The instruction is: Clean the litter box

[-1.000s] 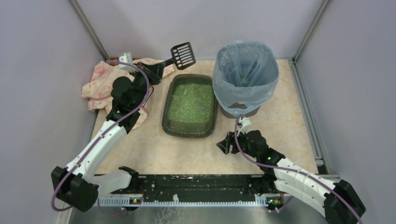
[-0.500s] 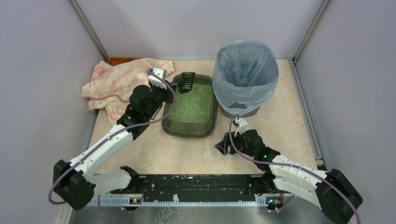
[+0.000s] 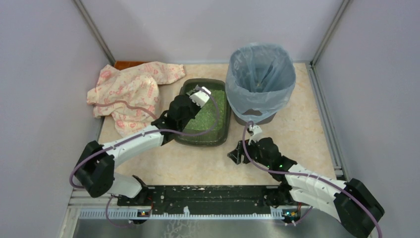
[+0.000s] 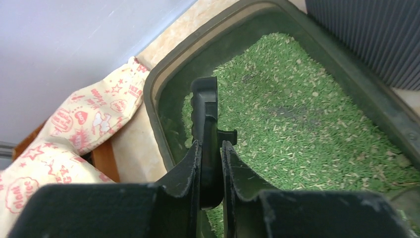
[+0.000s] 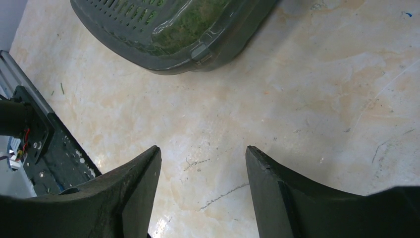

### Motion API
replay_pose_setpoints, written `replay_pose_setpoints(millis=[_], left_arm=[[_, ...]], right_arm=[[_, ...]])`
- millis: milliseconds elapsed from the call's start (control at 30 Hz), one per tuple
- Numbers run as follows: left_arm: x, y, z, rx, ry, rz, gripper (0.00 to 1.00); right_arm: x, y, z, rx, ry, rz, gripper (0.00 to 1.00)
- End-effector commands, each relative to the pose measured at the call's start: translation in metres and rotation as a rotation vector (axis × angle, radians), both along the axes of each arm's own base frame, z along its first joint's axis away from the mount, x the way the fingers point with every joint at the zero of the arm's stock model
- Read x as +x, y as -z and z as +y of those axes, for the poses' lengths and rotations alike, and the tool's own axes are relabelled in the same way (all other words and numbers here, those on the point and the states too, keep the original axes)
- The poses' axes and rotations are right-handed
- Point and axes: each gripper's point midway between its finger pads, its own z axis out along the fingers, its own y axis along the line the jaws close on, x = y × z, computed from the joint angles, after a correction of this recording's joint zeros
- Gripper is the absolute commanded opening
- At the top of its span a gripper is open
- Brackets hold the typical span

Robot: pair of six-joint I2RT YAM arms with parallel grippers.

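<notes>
The litter box (image 3: 200,142) is a shallow dark tray of green litter (image 4: 297,114) in the middle of the table, left of the bin. My left gripper (image 3: 197,101) reaches over its far left part and is shut on the handle of a black scoop (image 4: 205,106). In the left wrist view the scoop stands edge-on, its head down in the litter near the box's left wall (image 4: 154,106). My right gripper (image 3: 236,153) hangs open and holds nothing, just over the table near the box's near right corner (image 5: 198,52).
A round bin (image 3: 260,82) lined with a blue-grey bag stands right of the box, touching it. A pink patterned cloth (image 3: 129,91) lies at the back left. Grey walls close in both sides, and a black rail (image 3: 208,196) runs along the near edge.
My left arm has swung right and down, carrying the scoop from high over the cloth into the litter box. The right arm has barely moved.
</notes>
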Motion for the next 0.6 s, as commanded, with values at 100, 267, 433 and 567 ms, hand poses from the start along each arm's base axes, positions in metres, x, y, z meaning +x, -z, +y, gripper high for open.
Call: replay_pose_setpoints(millis=[100,267,433,567], left_arm=[[0.021,-0.027,-0.015,0.128,0.011,-0.155,0.0],[0.031,-0.023,-0.026,0.223,0.03,-0.182,0.0],[0.039,-0.005,-0.032,0.28,0.029,-0.138,0.0],[0.039,0.003,-0.033,0.3,0.033,-0.129,0.0]], right_arm=[[0.002,-0.012,0.001,0.035,0.004,-0.044,0.64],[0.002,-0.01,-0.002,0.029,0.014,-0.042,0.64],[0.0,-0.009,-0.004,0.026,0.02,-0.042,0.64],[0.001,-0.009,-0.008,0.008,0.031,-0.048,0.64]])
